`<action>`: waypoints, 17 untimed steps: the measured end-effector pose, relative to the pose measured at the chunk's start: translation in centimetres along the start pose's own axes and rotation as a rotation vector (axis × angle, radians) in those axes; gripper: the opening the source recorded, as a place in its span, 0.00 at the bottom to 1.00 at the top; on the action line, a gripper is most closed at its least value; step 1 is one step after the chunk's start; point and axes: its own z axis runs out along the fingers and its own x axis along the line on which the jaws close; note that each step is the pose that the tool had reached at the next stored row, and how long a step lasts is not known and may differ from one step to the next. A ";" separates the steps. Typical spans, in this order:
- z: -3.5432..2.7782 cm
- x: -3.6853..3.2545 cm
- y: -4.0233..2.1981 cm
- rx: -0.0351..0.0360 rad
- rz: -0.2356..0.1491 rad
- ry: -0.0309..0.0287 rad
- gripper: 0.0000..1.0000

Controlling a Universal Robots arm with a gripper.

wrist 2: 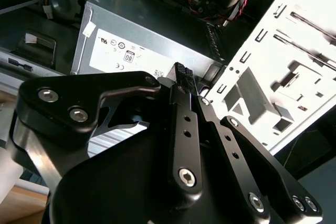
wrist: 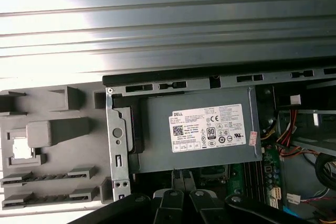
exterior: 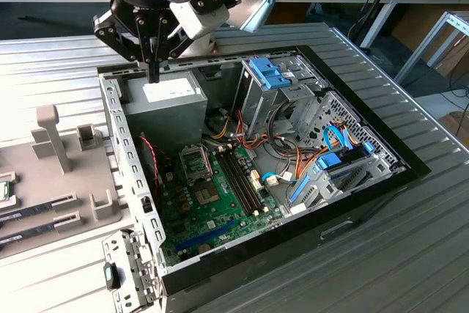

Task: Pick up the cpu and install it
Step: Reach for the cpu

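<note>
Claw [wrist 2: 184, 74] looks pinched narrow and empty, while the cpu [wrist: 20, 149] lies flat in its pocket on the grey tray [wrist: 58, 163], probably parked for an easy grab, beside the open case [wrist: 118, 145] whose power supply [wrist: 157, 145] the claw hangs over.

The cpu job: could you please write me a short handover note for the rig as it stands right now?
The gripper is shut on nothing and hangs over the power supply, at the corner of the case.
The cpu lies in its pocket on the grey fixture, outside the case.
The socket on the motherboard looks dark, with no chip seen in it.
Done: nothing that shows.
Left: picking up the cpu and installing it.
</note>
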 end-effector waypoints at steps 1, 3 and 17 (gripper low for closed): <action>0.00 0.07 -0.01 0.0000 0.000 0.0000 0.10; 0.00 0.24 -0.02 -0.0001 0.000 0.0000 0.10; -0.05 1.73 -0.13 0.0000 0.000 0.0000 0.10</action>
